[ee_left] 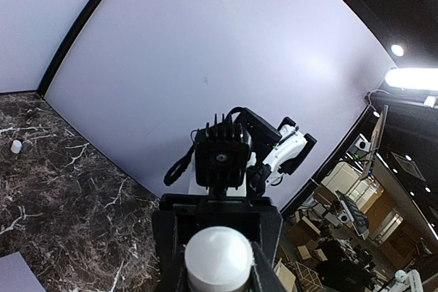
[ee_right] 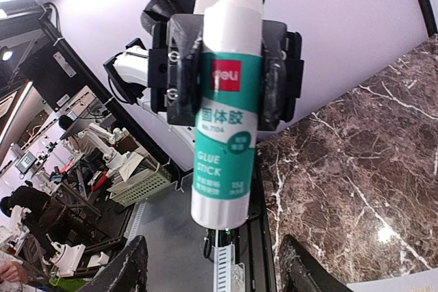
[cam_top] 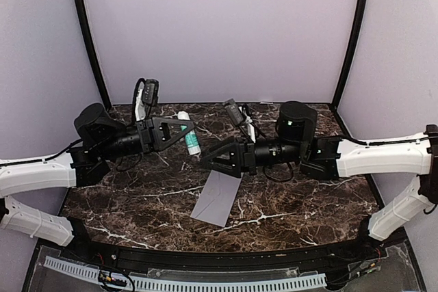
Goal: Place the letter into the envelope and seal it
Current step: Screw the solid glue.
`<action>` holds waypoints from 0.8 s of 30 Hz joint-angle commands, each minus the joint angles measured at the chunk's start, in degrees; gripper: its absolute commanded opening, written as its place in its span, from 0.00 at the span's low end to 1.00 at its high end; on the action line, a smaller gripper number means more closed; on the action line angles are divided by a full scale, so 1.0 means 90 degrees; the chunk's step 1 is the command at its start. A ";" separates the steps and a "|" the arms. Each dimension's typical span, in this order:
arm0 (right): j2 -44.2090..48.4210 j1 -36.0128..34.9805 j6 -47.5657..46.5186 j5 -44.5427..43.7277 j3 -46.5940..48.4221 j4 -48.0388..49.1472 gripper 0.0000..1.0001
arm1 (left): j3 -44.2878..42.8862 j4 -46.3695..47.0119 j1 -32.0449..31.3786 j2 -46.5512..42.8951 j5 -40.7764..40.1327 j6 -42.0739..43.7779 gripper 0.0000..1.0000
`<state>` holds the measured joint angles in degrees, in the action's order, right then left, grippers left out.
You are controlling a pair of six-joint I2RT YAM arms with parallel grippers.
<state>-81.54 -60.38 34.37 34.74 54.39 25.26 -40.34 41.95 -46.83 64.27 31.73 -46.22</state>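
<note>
Envelope (cam_top: 219,200), pale grey-lavender, lies flat on the dark marble table (cam_top: 137,203), a little right of centre between the two arms. From the overhead camera we see its long axis running from the near edge toward the back wall, with the far end leaning slightly to the right. Its far short end sits under the tip of the right gripper (cam_top: 203,160); the two do not touch. The near short end stops just short of the table's front edge. We cannot make out the flap from here.

Bare marble spreads to the left and right of the envelope, and more lies beyond it up to the pale backdrop (cam_top: 219,32) that walls in the back and sides.

The left gripper (cam_top: 187,131) hangs over the table just left of centre, well apart from the envelope, and is clamped around a glue stick (ee_right: 226,121). In the right wrist camera we read a red "deli" tag, Chinese characters, and "GLUE STICK" in white on the teal label. Both ends of the stick are white.

The right gripper's fingers (ee_right: 130,268) stand wide apart with nothing between them.

A small white object (ee_left: 15,146) sits on the marble at the left edge of the left wrist view.
</note>
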 commanded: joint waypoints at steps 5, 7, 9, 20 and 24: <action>-0.0301 -0.0258 0.0049 0.0226 0.0489 0.0850 0.54 | -0.0044 0.0541 0.0008 -0.0247 0.0801 0.0098 0.00; -0.0428 -0.0282 0.0020 0.0222 0.0606 0.0819 0.50 | -0.0011 0.0655 0.0010 -0.0247 0.0867 0.0057 0.00; -0.0541 -0.0301 0.0043 0.0227 0.0685 0.0813 0.46 | 0.0014 0.0808 0.0008 -0.0242 0.0907 0.0012 0.00; -0.0642 -0.0331 0.0301 0.0160 0.0647 0.1262 0.28 | 0.0082 0.0791 0.0008 -0.0199 0.0947 0.0028 0.00; -0.0685 -0.0331 0.0336 0.0144 0.0658 0.1336 0.27 | 0.0064 0.0707 0.0010 -0.0158 0.0976 0.0070 0.00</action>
<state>-87.20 -63.00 36.62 36.38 59.13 33.63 -40.07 46.61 -46.76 63.51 39.05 -46.13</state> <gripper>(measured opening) 0.280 0.219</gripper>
